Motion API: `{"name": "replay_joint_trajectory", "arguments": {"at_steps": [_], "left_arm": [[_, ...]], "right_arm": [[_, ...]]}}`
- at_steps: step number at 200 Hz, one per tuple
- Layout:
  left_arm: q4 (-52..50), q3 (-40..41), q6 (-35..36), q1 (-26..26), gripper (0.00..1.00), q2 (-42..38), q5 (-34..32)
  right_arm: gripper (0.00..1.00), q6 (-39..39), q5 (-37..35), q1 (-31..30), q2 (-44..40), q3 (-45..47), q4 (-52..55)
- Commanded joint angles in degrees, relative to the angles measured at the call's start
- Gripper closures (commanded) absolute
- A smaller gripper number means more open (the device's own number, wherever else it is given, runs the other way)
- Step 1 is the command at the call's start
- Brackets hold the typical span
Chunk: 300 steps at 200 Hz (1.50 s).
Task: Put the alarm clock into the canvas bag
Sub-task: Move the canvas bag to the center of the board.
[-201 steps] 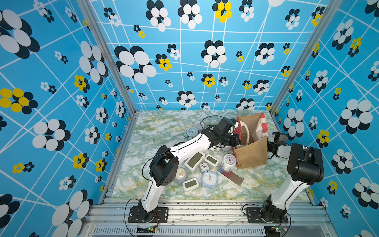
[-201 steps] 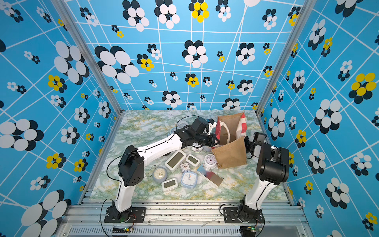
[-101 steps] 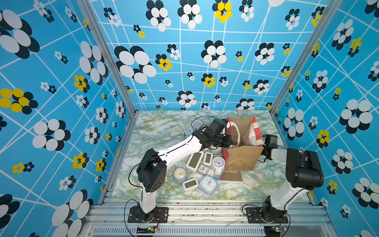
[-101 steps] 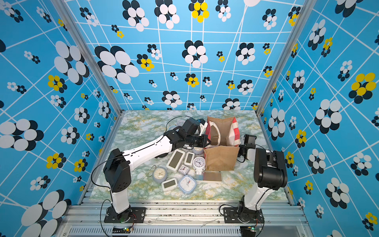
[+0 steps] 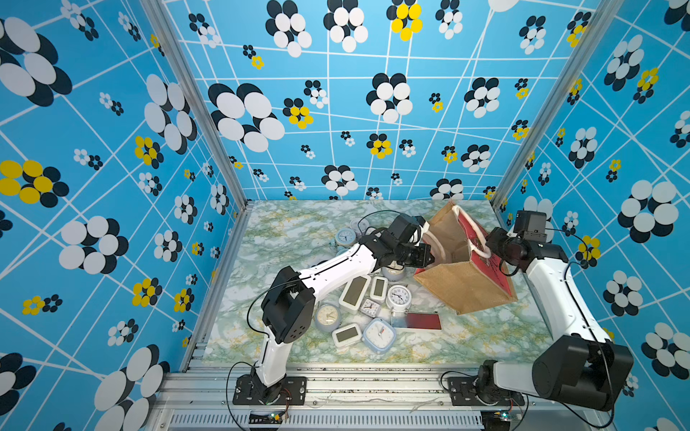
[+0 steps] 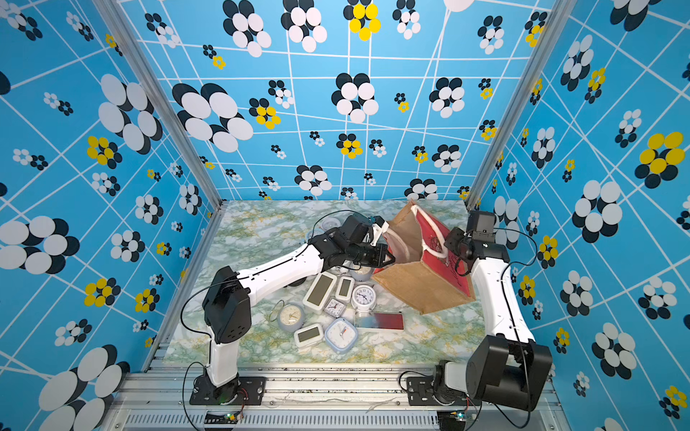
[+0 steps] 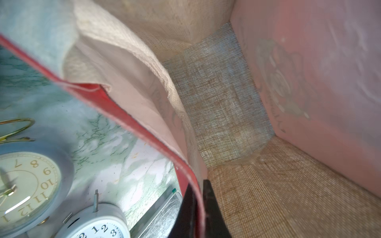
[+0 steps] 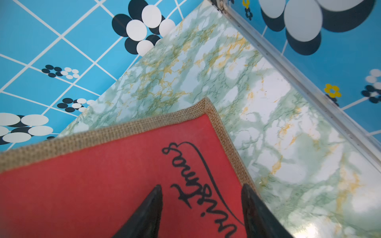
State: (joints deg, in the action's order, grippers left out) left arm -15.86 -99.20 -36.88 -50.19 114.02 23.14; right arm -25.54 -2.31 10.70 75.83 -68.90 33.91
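The canvas bag (image 5: 463, 287) (image 6: 418, 287) stands tilted at the right of the table, mouth up toward the left arm. My left gripper (image 5: 425, 257) (image 7: 199, 185) is shut on the bag's red rim (image 7: 144, 131), and the left wrist view looks into its burlap inside (image 7: 226, 103), which holds no clock. My right gripper (image 5: 493, 246) (image 8: 202, 186) is open against the outer red panel (image 8: 103, 175), next to a white rope handle (image 5: 481, 250). Several alarm clocks lie in front of the bag, among them a white round one (image 5: 398, 296) (image 7: 97, 224).
The other clocks include a grey round one (image 5: 328, 316), a pale blue square one (image 5: 379, 334), white digital ones (image 5: 354, 293) and a blue one at the back (image 5: 345, 237). A flat red-and-silver slab (image 5: 416, 320) lies by the bag's front corner. The right wall (image 8: 309, 86) is close.
My right gripper's jaws have spread apart and no longer pinch the bag. The bag has swung and tilted while the left gripper kept its hold on the rim.
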Motion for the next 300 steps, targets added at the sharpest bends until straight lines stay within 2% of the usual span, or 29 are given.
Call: {"name": "replay_joint_trajectory", "arguments": {"at_steps": [1, 28, 54, 75, 97, 112, 149, 213, 230, 258, 281, 300], "left_arm": [[1.07, -2.12, 0.31, -0.7, 1.0, -0.75, -0.69], [2.35, 0.01, 2.75, -0.61, 1.0, -3.62, -6.3], [3.79, 0.79, 5.25, 0.07, 1.0, -3.85, -11.73], [4.92, 0.4, 3.92, 1.57, 1.0, -2.95, -11.33], [5.31, 0.24, 3.79, 1.85, 1.0, -3.22, -11.47], [5.32, 0.06, 3.63, 1.76, 1.0, -2.78, -10.46], [4.62, -0.38, 1.65, 1.24, 1.0, -1.68, -8.71], [2.48, -1.11, 2.0, 0.71, 1.0, -4.2, -12.47], [2.06, -1.66, 1.82, 0.71, 1.0, -4.26, -12.41], [2.5, -0.48, 1.55, 0.7, 1.0, -5.61, -14.28], [2.07, 0.79, 1.72, 0.71, 1.0, -6.84, -16.12], [1.46, 1.13, 1.64, 0.71, 1.0, -6.94, -16.32]], "right_arm": [[0.39, 3.63, -2.5, 0.2, 0.69, -0.86, 7.84], [0.41, 4.33, 3.94, 0.46, 2.85, 3.15, 3.47], [0.41, 3.6, 6.67, 1.12, 6.18, 7.29, -2.9], [0.37, 3.32, 2.8, 1.55, 8.54, 7.26, -4.22], [0.26, 3.2, -6.56, 2.91, 9.31, 4.71, -0.95], [0.22, 3.39, -10.55, 4.77, 9.23, 2.52, 1.38], [0.21, 4.65, -12.79, 6.35, 5.85, -1.27, 5.52], [0.23, 6.65, -4.23, 6.4, -3.04, -2.34, 11.17], [0.27, 6.93, -3.87, 6.35, -5.58, -1.74, 12.01], [0.28, 6.95, -10.75, 6.44, -6.88, 2.35, 9.67], [0.25, 3.44, -22.83, 6.83, -3.58, 5.56, 7.65], [0.24, -0.3, -29.08, 7.36, -0.4, 6.8, 5.85]]}}
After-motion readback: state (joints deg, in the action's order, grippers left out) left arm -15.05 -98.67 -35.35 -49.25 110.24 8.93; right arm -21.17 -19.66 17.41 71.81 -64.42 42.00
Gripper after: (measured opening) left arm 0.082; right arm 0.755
